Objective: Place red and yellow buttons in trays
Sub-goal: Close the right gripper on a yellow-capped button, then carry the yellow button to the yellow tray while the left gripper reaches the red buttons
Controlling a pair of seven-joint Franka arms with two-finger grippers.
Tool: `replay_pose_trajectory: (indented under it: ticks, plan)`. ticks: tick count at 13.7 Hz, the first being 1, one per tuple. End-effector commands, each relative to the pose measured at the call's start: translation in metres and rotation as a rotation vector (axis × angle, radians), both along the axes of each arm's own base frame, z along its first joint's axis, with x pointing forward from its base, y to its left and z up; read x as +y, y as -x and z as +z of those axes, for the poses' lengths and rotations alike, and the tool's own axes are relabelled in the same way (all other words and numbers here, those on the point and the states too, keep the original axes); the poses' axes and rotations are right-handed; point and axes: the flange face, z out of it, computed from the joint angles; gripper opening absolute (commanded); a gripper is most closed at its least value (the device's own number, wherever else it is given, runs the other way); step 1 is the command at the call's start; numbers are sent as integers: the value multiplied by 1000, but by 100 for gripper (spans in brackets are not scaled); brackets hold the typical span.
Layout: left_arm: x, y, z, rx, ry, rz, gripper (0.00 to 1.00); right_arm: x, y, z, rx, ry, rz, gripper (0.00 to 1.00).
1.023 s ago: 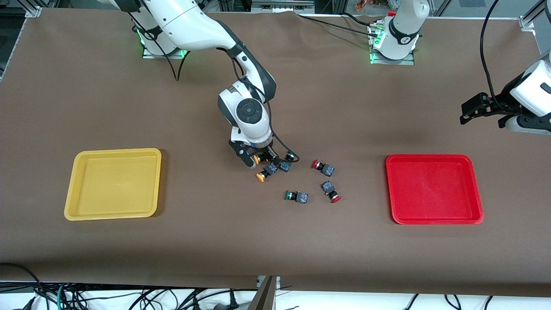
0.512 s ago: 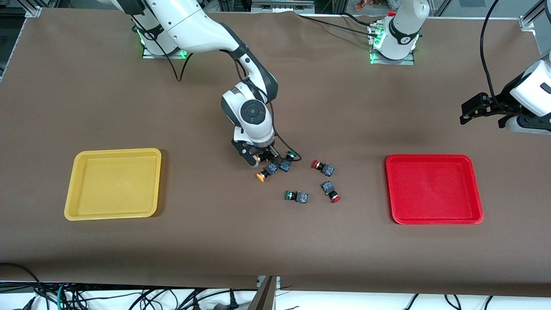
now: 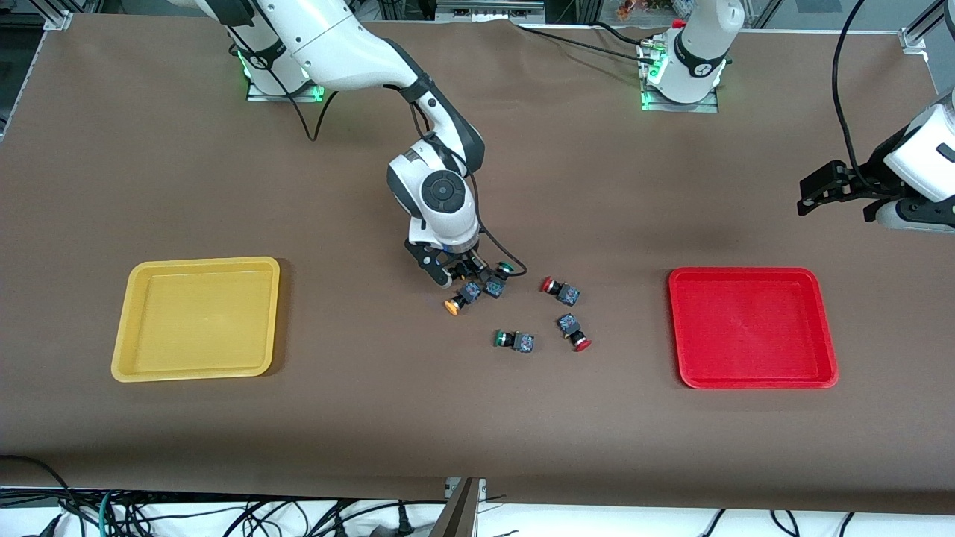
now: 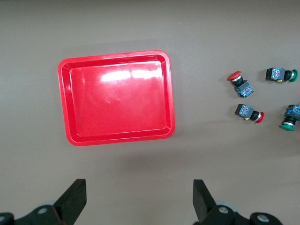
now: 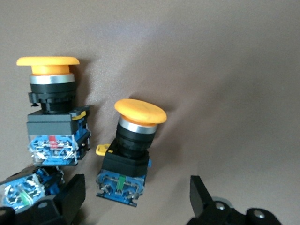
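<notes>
1. A brown surface (image 3: pixel 477 418) carried two shallow trays and a small cluster of push-button switches between them.
2. The yellow tray (image 3: pixel 195 318) lay toward the right arm's end of the surface, and the red tray (image 3: pixel 752 328) toward the left arm's end. Neither held a button.
3. The cluster lay roughly midway between the trays, well apart from both.
4. Within the cluster, one yellow button (image 3: pixel 460 298) lay on its side, its cap pointing toward the yellow tray.
5. A second yellow button (image 5: pixel 130 150) sat just beside the first. It showed clearly only in the right wrist view, and in the front view the right hand covered it.
6. Two red buttons lay on the red tray's side of the cluster: one red button (image 3: pixel 559 289) farther from the front camera, the other red button (image 3: pixel 573 332) nearer to it.
7. Two green buttons were also there. One green button (image 3: pixel 498 279) lay just beside the first yellow button, and the other green button (image 3: pixel 514 341) lay nearer the camera than the rest.
8. The right hand (image 3: pixel 451 272) was down low over the second yellow button, its fingers (image 5: pixel 70 199) spread apart on either side of the button's body, not clamped on it.
9. The left hand (image 3: pixel 819 190) hung in the air above the surface past the red tray, its fingers (image 4: pixel 75 199) wide apart and holding nothing. That arm waited.
</notes>
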Motion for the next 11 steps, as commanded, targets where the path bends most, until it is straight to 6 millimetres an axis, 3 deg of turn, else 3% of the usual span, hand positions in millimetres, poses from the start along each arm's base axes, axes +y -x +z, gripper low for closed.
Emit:
replay_pose_trajectory:
  ticks: [1, 3, 4, 7, 8, 9, 11]
  plan:
    - [0, 4, 6, -1, -18, -13, 100, 1, -4, -1, -22, 14, 8, 98]
    - [-4, 3, 3, 3, -18, -21, 100, -2, -6, -1, -27, 22, 12, 91]
    - [-10, 3, 3, 5, -15, -28, 100, -2, -7, -1, -28, 21, 12, 81]
    - [-32, -3, -10, 19, 4, -55, 100, -2, -7, 0, -31, 21, 17, 35]
    - [-41, -5, -14, 25, 10, -44, 100, -2, -7, 1, -33, 22, 20, 24]
    - [-51, -6, -20, 35, 14, -23, 100, -1, -7, 4, -43, 28, 38, 18]
    - [-78, -12, -29, 18, 14, -18, 100, -6, -14, 14, -63, 33, 52, 15]
